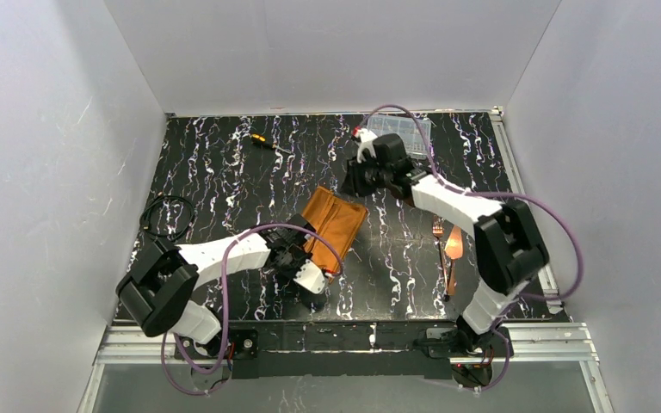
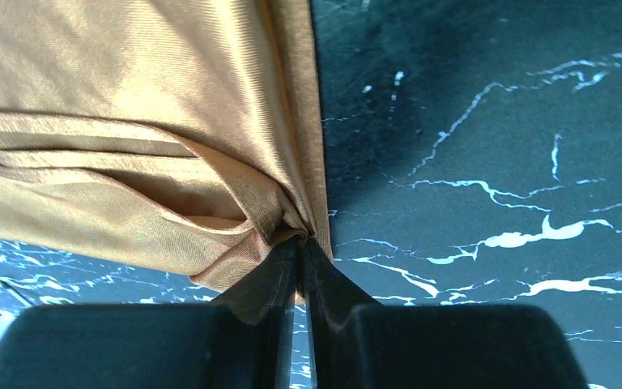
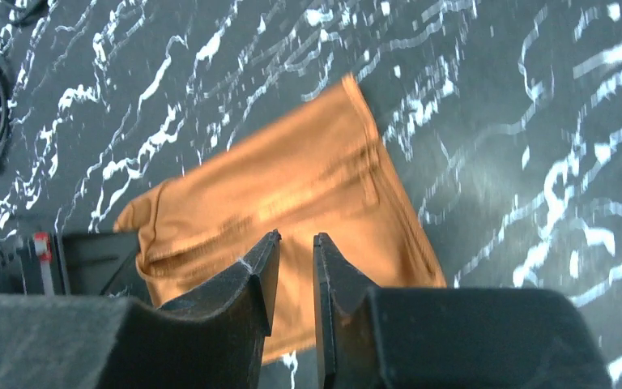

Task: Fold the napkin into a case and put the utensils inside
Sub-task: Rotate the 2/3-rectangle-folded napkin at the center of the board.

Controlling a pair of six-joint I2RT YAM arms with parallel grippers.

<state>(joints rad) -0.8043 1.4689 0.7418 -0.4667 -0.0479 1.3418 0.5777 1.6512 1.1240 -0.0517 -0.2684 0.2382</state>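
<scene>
A: Napkin (image 1: 336,219) location?
B: Middle of the worktop (image 1: 224,172). It's folded into a layered orange rectangle and lies skewed to the edges.
A: Left gripper (image 2: 302,241)?
B: Clenched on the napkin. The left wrist view shows both tips pressed together with bunched cloth pinched between them. It holds the napkin's corner that faces the near edge, and folds pucker toward the pinch.
A: Right gripper (image 3: 296,239)?
B: Released, nothing in it. The jaws stand a narrow gap apart. It hangs over the napkin's far side, and the cloth shows below, past the tips. Can't tell how far it is above the fabric.
A: Is that view blurred?
B: Yes, the right wrist picture is smeared, so no fine detail on the cloth.
A: Utensils (image 1: 453,245)?
B: Copper pieces lying right of the middle, toward the near-right corner, well apart from the napkin. One is a fork. The right arm covers part of them, so I can't count them.
A: What else is there?
B: A screwdriver (image 1: 262,141) near the far edge, left of the middle. A clear plastic box (image 1: 404,133) by the far edge, toward the far-right corner, just behind the right wrist. A coiled black cable (image 1: 165,215) at the left edge.
</scene>
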